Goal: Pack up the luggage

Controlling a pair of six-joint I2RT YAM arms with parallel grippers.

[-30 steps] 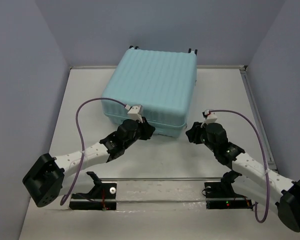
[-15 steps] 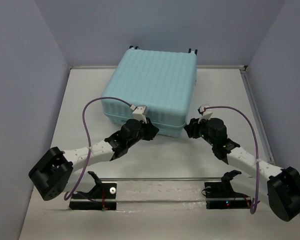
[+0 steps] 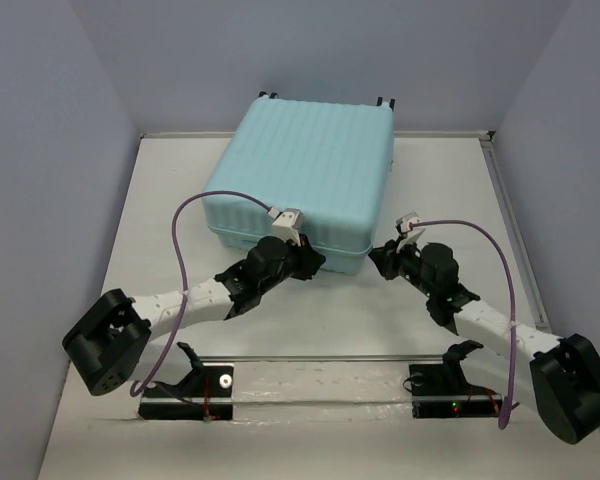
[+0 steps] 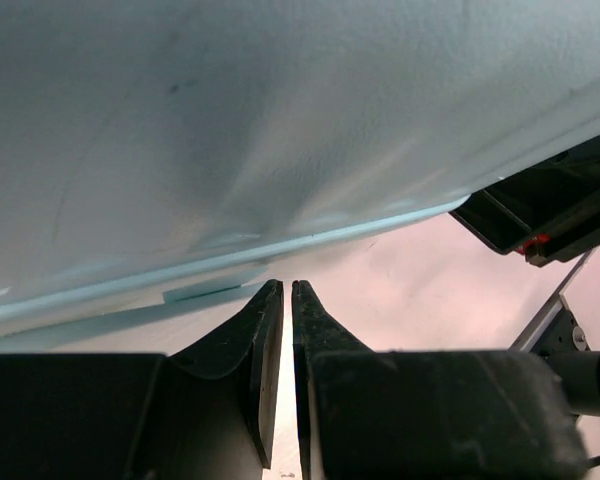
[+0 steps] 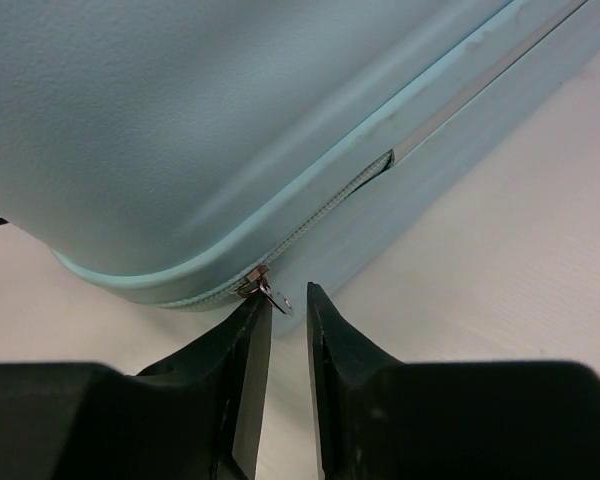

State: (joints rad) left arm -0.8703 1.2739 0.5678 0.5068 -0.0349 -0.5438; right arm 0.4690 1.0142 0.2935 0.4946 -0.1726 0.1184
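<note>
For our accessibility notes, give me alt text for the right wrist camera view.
A small metal zipper pull on the pale blue luggage sits right at the tips of the right tool, whose black fingers stand narrowly apart. White table lies beneath.

luggage (image 5: 180,120) cropped (wrist cams), zip pull (image 5: 272,290) tiny

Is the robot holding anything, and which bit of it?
The left gripper holds nothing. The right gripper has its tips around the zipper pull on the suitcase; whether it is pinched cannot be told.
</note>
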